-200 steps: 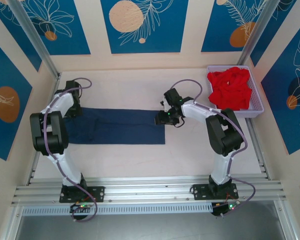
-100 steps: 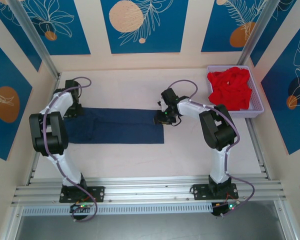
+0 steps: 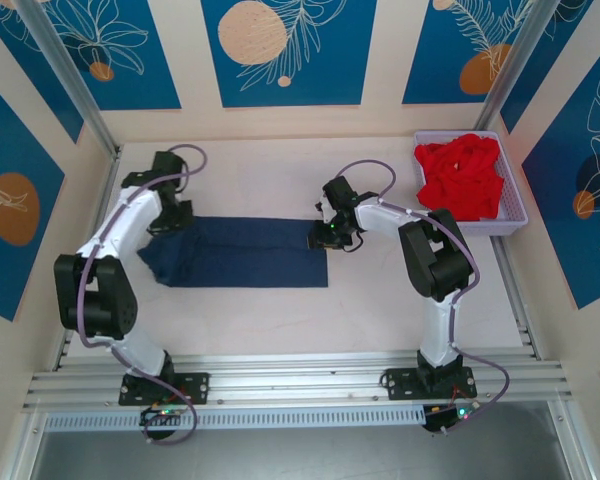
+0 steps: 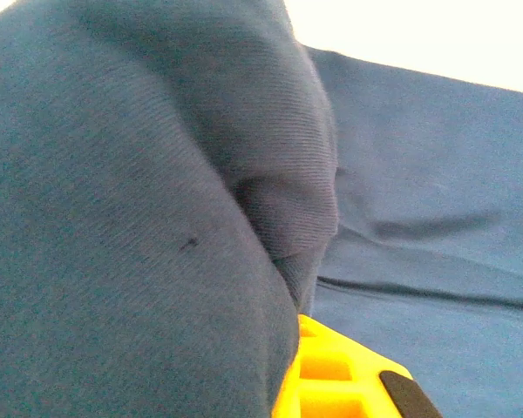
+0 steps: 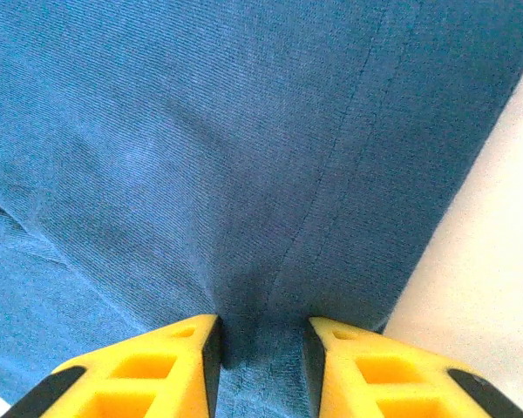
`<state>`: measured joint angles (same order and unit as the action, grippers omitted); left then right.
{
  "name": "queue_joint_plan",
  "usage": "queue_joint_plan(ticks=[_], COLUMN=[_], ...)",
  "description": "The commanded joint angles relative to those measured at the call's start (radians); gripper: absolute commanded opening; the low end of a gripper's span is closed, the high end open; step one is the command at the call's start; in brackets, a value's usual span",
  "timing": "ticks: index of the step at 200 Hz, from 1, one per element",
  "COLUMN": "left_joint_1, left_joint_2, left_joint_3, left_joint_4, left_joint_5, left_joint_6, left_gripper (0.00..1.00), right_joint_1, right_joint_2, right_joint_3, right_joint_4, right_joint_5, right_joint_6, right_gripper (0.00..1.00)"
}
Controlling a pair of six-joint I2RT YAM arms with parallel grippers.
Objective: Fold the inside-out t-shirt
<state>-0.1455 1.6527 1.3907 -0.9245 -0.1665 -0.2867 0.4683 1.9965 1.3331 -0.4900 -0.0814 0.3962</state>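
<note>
My two arms are of the same build. The left arm (image 3: 130,225) and the right arm (image 3: 390,215) have white, rounded shells between thick black joints. A thin lilac cable (image 3: 185,155) runs in loops along each of them. Each arm ends below in a black base plate (image 3: 165,385), and a small green light (image 3: 467,411) glows under the right one. My left gripper (image 3: 168,222) and right gripper (image 3: 325,238) have black bodies. Their fingers (image 5: 148,370) are yellow plastic with square hollow cells and black strips at the edges.
</note>
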Motion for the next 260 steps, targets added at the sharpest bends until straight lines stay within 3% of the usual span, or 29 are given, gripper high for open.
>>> queue_joint_plan(ticks=[1, 40, 77, 161, 204, 212, 230, 260], left_joint_1=[-0.088, -0.239, -0.319, -0.343, -0.371, -0.388, -0.436, -0.519], left_joint_2=[0.003, 0.069, 0.156, 0.25, 0.295, 0.314, 0.374, 0.516], left_joint_3=[0.049, 0.07, 0.151, 0.256, 0.282, 0.293, 0.308, 0.477], left_joint_4=[-0.048, 0.066, 0.086, 0.094, 0.156, 0.172, 0.247, 0.328], left_joint_5=[0.125, 0.309, 0.362, 0.421, 0.43, 0.428, 0.436, 0.587], left_joint_6=[-0.108, -0.251, -0.292, -0.326, -0.394, -0.412, -0.473, -0.551], left_gripper=[0.0, 0.0, 0.0, 0.0, 0.0, 0.05, 0.27, 0.57], right_joint_1=[0.001, 0.0, -0.003, -0.013, -0.044, -0.056, -0.096, -0.21], right_joint_2=[0.015, 0.009, -0.003, -0.042, -0.13, -0.156, -0.219, -0.306], right_joint_3=[-0.031, -0.031, -0.043, -0.047, -0.067, -0.08, -0.13, -0.249], right_joint_4=[-0.03, -0.019, -0.005, -0.008, -0.014, -0.016, -0.024, -0.006], right_joint_5=[-0.018, -0.037, -0.058, -0.064, -0.11, -0.108, -0.081, -0.016], right_joint_6=[-0.011, -0.012, -0.016, -0.013, 0.009, 0.013, 0.023, 0.069], right_gripper=[0.34, 0.34, 0.33, 0.36, 0.45, 0.48, 0.51, 0.53])
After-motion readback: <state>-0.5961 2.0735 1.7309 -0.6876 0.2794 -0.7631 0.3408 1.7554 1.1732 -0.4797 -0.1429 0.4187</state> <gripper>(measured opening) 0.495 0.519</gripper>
